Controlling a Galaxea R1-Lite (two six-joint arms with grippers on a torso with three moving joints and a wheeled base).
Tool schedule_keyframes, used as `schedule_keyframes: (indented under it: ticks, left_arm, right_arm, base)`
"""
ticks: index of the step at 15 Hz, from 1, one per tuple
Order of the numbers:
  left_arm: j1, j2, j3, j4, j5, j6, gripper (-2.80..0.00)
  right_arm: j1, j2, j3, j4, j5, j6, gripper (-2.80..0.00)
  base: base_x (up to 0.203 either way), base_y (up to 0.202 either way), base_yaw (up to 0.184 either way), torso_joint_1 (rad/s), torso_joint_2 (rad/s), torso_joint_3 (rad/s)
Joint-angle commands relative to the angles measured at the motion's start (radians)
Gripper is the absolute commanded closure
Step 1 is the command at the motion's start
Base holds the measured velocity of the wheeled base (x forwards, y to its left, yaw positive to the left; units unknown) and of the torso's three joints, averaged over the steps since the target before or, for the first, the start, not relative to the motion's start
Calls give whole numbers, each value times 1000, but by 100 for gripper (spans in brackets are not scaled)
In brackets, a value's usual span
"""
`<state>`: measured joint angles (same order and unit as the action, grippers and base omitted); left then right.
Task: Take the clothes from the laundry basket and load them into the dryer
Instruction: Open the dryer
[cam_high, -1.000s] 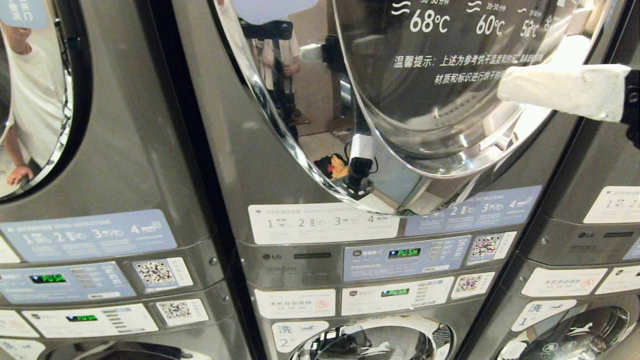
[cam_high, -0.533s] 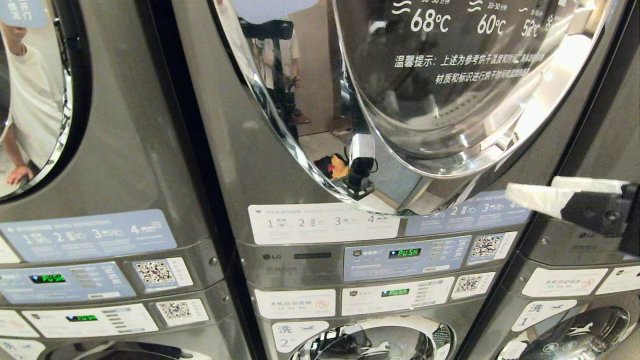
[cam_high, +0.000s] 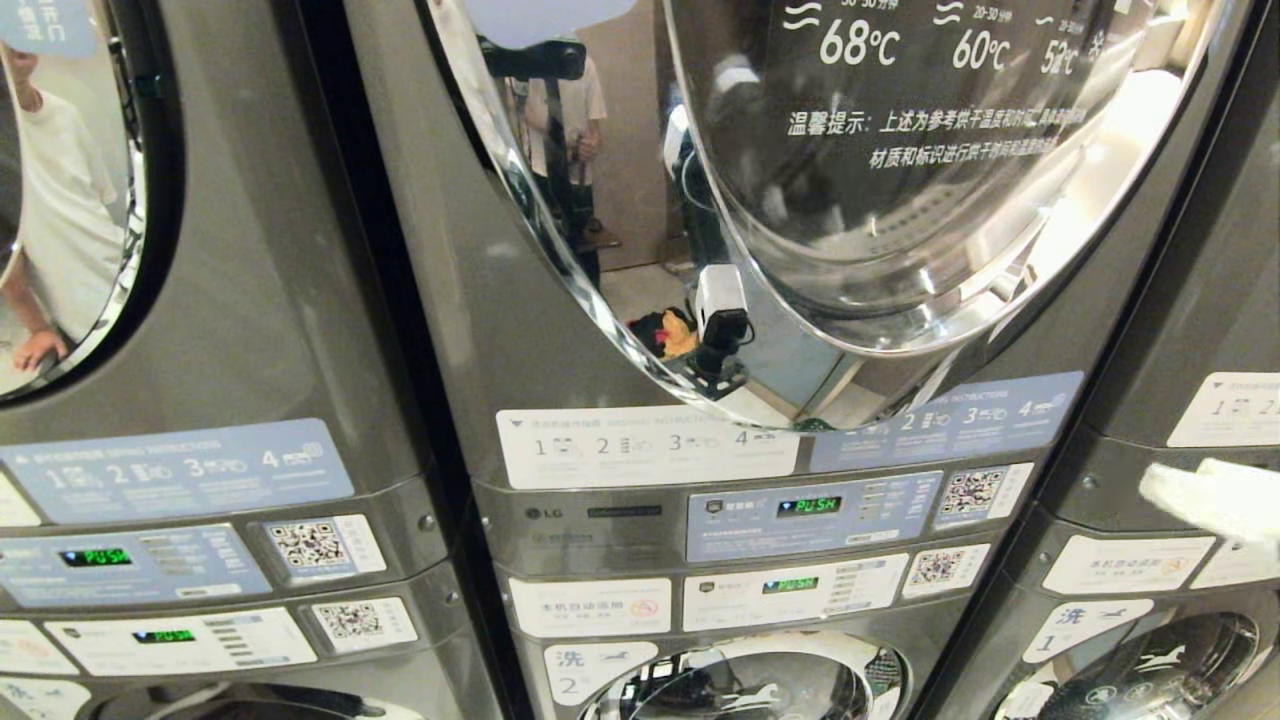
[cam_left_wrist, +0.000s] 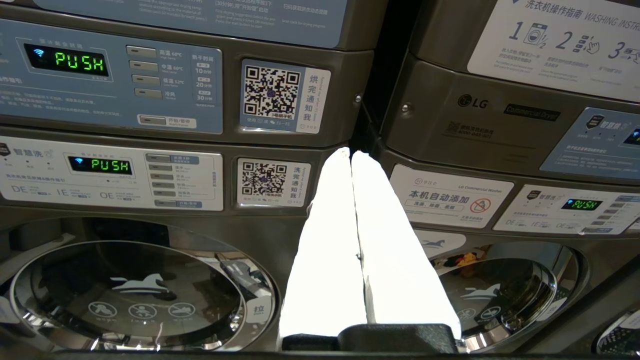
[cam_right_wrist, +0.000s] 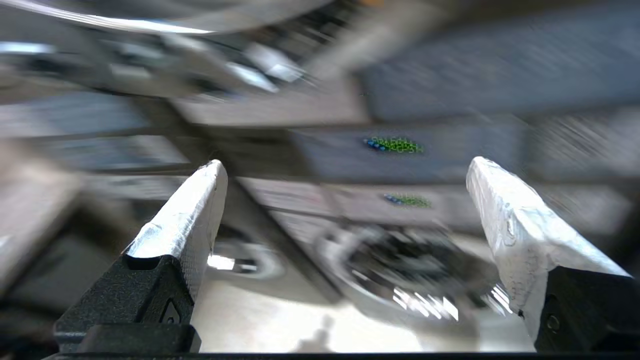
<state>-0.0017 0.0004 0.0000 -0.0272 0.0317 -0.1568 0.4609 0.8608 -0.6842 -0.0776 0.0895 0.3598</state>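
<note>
Right gripper: fingers spread wide, nothing between them, low at the right edge beside the dryer.
Left gripper: fingers pressed together, empty, facing the control panels.
Clothes: reflected in the dryer door glass only.

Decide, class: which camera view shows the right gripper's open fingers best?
The right wrist view: both white fingers stand wide apart with nothing between them. The head view catches only one blurred white tip at its right edge; the left wrist view shows none.
</note>
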Motion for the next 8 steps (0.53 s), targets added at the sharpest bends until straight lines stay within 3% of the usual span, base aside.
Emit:
schedule_keyframes:
  ticks: [1,4,8]
  left_arm:
    - [0,0,28,0,1,-1,0]
    - [0,0,28,0,1,-1,0]
    - [0,0,28,0,1,-1,0]
  right_arm:
    - [112,-6,-84,-27,55,2,-280]
    - [333,68,-187,-76,155,-4,-280]
    - [396,271,-209,-309,197,-68,-280]
  base:
    - [0,0,0,0,0,0]
    - [0,0,0,0,0,0]
    - [0,0,0,0,0,0]
